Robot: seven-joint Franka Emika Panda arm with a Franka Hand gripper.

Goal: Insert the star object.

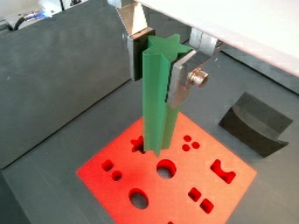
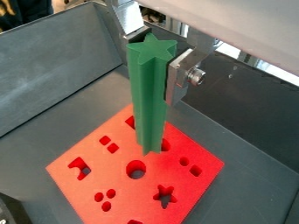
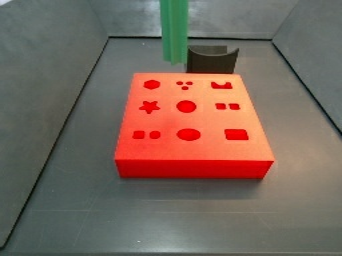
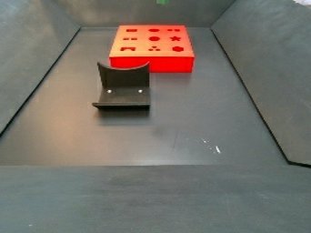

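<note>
My gripper (image 1: 158, 74) is shut on the upper part of the bright green star peg (image 1: 159, 96), which hangs upright between the silver fingers in both wrist views (image 2: 149, 87). The peg's lower end is above the red block (image 1: 117, 179), near the block's middle round hole (image 2: 136, 168). The block's star hole (image 2: 165, 194) lies a little way from the peg's tip. In a side view the peg (image 3: 173, 30) stands over the far part of the block (image 3: 187, 150), whose star hole (image 3: 151, 106) is at the middle left. The gripper itself is out of both side views.
The dark grey curved holder (image 3: 211, 57) stands just behind the red block and shows in a wrist view (image 1: 257, 122) and a side view (image 4: 123, 86). The red block (image 4: 152, 62) lies near the middle of the grey walled bin (image 4: 36, 82).
</note>
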